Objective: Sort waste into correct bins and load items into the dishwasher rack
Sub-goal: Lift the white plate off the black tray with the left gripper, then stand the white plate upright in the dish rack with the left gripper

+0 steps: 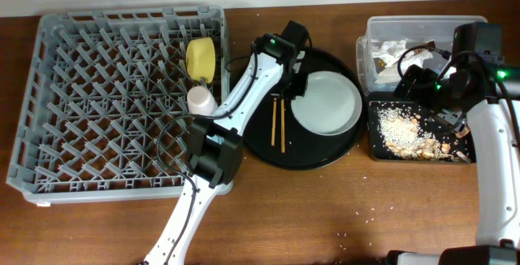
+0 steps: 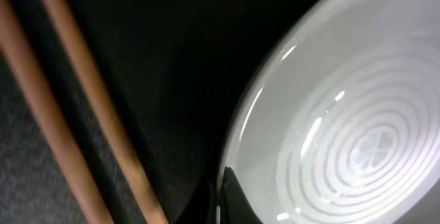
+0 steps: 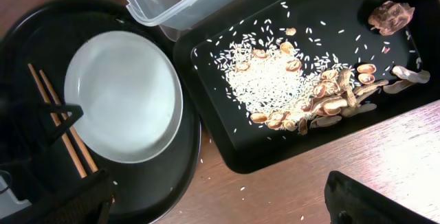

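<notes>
The pale plate [image 1: 329,102] lies on the round black tray [image 1: 313,161], with the chopsticks [image 1: 278,123] to its left. My left gripper [image 1: 297,80] is at the plate's left rim; in the left wrist view one finger [image 2: 237,198] lies over the rim of the plate [image 2: 344,135], shut on it. The yellow bowl [image 1: 201,58] and pink cup [image 1: 201,100] stand in the grey rack [image 1: 97,102]. White tissue [image 1: 388,51] lies in the clear tub [image 1: 370,29]. Food scraps [image 3: 275,80] fill the black tray [image 3: 213,135]. My right gripper [image 3: 220,203] is open and empty. The blue cup is out of view.
Rice grains are scattered on the wood table [image 3: 289,183] by the black tray's front edge. A brown crumpled lump [image 3: 388,14] lies in the black tray's far corner. The left arm [image 1: 236,102] crosses the rack's right edge.
</notes>
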`<state>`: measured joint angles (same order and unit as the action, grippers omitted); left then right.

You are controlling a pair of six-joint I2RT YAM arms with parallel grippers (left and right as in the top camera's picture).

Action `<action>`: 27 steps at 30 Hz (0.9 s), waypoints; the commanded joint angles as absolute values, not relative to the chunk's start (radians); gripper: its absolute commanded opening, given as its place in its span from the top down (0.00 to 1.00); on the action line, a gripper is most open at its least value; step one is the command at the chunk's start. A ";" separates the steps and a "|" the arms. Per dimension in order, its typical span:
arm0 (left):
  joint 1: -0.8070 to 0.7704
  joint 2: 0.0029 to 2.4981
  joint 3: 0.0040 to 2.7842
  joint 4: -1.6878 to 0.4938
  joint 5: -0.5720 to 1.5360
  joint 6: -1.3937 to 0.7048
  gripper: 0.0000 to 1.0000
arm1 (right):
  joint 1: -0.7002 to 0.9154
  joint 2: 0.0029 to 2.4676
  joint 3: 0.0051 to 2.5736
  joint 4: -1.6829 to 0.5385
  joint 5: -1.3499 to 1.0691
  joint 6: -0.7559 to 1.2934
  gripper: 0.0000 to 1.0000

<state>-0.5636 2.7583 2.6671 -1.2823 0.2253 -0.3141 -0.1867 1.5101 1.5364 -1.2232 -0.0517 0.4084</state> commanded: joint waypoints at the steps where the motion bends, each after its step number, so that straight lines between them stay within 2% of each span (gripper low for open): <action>1: -0.555 2.797 2.717 -1.307 0.230 -0.302 0.99 | -0.191 1.512 1.547 -1.223 -0.040 0.409 0.02; 7: -0.453 2.790 3.142 -1.525 0.254 -0.287 0.99 | -0.191 1.512 1.547 -1.223 -0.040 0.409 0.02; 12: -0.362 2.592 3.139 -1.674 0.114 -0.230 0.99 | -0.191 1.512 1.547 -1.223 -0.040 0.409 0.02; 18: -0.273 2.321 3.129 -1.688 0.077 -0.117 0.99 | -0.191 1.512 1.547 -1.223 -0.040 0.409 0.02; 22: -0.240 2.095 2.937 -1.688 -0.131 -0.114 0.99 | -0.191 1.512 1.547 -1.223 -0.040 0.409 0.02; 27: -0.191 1.920 2.615 -1.687 -0.647 -0.114 1.00 | -0.191 1.512 1.547 -1.223 -0.040 0.409 0.02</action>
<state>-0.2256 1.9568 2.7258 -1.6886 -0.3019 -0.1246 -0.1867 1.5101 1.5364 -1.2232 -0.0517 0.4084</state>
